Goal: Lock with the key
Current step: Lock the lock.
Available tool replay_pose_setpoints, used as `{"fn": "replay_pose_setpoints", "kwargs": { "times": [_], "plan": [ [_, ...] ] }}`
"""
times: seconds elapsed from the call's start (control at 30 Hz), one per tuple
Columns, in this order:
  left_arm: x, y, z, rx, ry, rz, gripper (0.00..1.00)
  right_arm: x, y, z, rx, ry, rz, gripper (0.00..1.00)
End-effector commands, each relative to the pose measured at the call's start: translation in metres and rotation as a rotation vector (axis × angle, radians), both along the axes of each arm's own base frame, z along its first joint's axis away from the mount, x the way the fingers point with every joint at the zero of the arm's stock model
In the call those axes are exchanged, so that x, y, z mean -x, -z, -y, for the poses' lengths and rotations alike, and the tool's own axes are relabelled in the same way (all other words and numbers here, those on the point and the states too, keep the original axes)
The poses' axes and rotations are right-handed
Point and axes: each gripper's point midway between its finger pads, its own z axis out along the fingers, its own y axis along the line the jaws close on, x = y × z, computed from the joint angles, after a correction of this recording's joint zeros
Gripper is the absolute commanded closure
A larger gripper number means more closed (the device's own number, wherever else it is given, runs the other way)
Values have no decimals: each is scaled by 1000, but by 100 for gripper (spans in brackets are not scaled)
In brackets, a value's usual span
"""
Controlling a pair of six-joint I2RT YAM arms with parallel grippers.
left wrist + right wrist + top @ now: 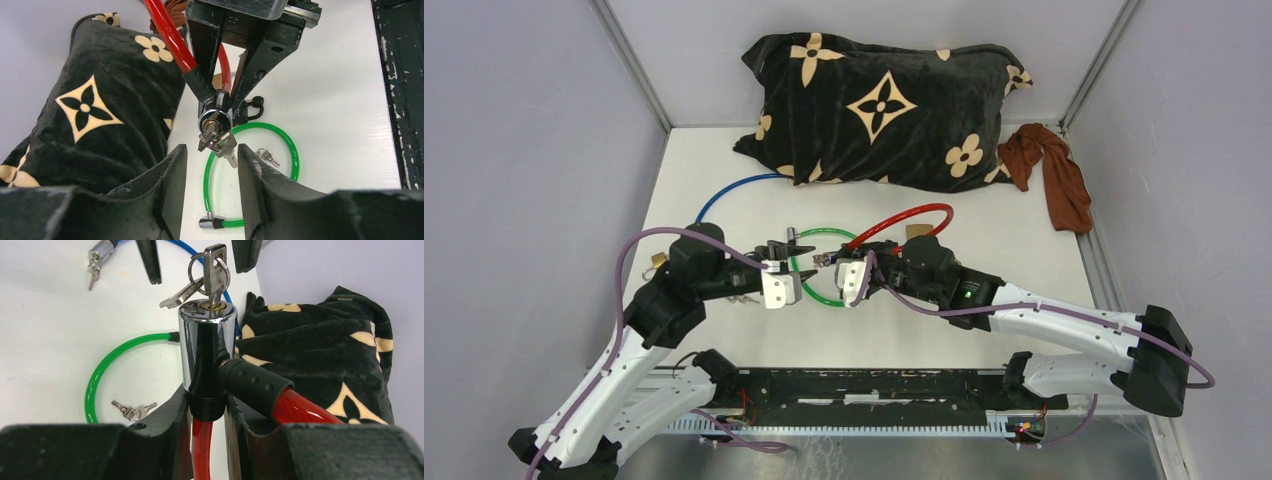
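1. The key [215, 270] stands in the keyhole on top of the chrome lock barrel [206, 350], with a spare key [177, 296] hanging from the same ring.
2. That barrel belongs to the red cable lock [295, 410]. Its black-sleeved end looks seated in the barrel's side.
3. My right pincer [207, 405] is clamped on the barrel's lower black part and holds it off the surface [1044, 250], over the middle.
4. My left pincer [212, 155] stands apart, one finger on each side of the key. I see no contact with it.
5. I judge the lock presented and the key inserted. Left to do: close on the key, turn it to lock, and perhaps draw it out. I cannot tell how far the key is turned.
6. Below lies the green cable lock [294, 155] with small keys [265, 156] inside its loop.
7. The blue cable lock [724, 192] lies toward the left edge, the black patterned pillow [884, 110] along the far edge, and a brown cloth [1059, 180] at the far right corner.
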Motion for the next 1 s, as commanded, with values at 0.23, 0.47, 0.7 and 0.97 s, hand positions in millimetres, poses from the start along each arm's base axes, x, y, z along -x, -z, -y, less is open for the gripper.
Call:
{"fn": "replay_pose_setpoints", "kwargs": {
  "times": [0.23,0.47,0.7,0.97],
  "plan": [
    [1,-21,3,22,33,73,68,-2,-46,-3,-101,-10,83,100],
    [-1,-22,7,30,48,101,64,-3,-47,-4,-97,-10,84,100],
    [0,-21,11,22,80,125,72,-2,-47,-6,-97,-16,83,100],
    [1,-18,13,24,88,114,85,-4,-49,-7,-99,-11,86,100]
  ]
}}
